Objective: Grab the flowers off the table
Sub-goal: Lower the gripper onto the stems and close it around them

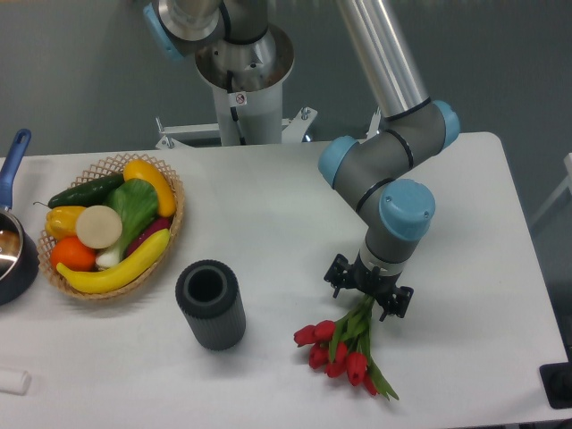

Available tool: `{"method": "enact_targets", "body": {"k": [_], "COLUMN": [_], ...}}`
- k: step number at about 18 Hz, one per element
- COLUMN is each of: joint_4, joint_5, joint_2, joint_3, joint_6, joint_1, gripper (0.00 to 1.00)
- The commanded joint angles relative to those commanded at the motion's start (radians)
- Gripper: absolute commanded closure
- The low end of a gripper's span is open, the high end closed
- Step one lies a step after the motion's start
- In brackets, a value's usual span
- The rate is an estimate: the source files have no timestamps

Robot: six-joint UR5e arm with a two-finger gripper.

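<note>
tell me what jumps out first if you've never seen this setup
The red tulips lying near the front edge of the white table, with the arm's black gripper right over their green stems. At the left, a wicker basket heaped with bright produce, and a dark ribbed cylinder in front of it.

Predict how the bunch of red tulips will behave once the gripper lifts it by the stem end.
The flowers will probably droop: the gripper sits over the thin stem end, while the red heads lie far out. The heads fan apart, so they may splay or swing. Soft-looking petals and leaves suggest they crush easily against the table.
</note>
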Motion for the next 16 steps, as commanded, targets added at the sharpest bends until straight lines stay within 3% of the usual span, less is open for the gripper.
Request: {"method": "enact_targets", "body": {"k": [5,10,16], "joint_4": [0.0,-0.002,-0.005], "joint_5": [0.002,0.008,0.005], "joint_2": [0.005,0.008,0.026], "joint_3": [-0.003,-0.005,-0.006], "joint_6": [-0.005,-0.006,-0.044], "joint_1": [-0.002,-0.002,-0.002], "gripper": [0.33,0.54,0.7]}}
